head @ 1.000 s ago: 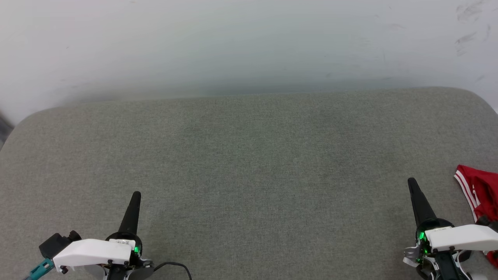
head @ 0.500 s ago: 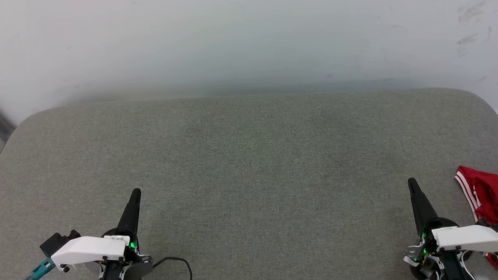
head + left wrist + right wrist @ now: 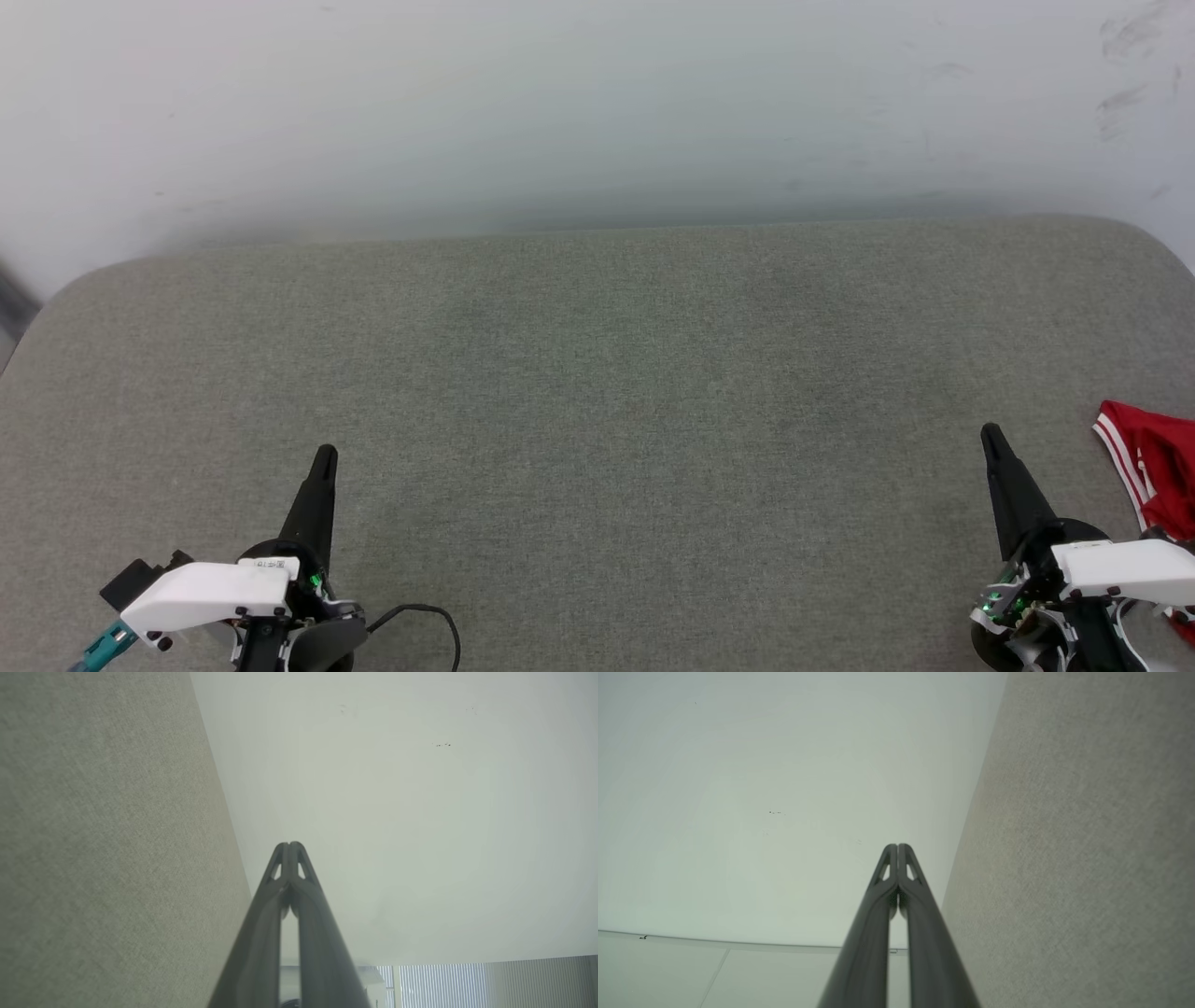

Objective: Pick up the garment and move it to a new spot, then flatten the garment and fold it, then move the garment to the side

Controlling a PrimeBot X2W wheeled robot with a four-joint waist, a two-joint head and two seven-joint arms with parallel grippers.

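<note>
The left gripper [image 3: 324,455] and right gripper [image 3: 988,431] hang over the near corners of the cushion [image 3: 616,392], fingers pressed together, pointing at the wall [image 3: 597,112]; the shirt [image 3: 1153,467] lies at its right edge.

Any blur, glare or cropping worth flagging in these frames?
Head view: soft even light, no glare; the garment is cut off at the right border. Left wrist view: left gripper fairly sharp, grey cushion beside it blurred close up. Right wrist view: same, right gripper sharp, no hard shadows.
</note>
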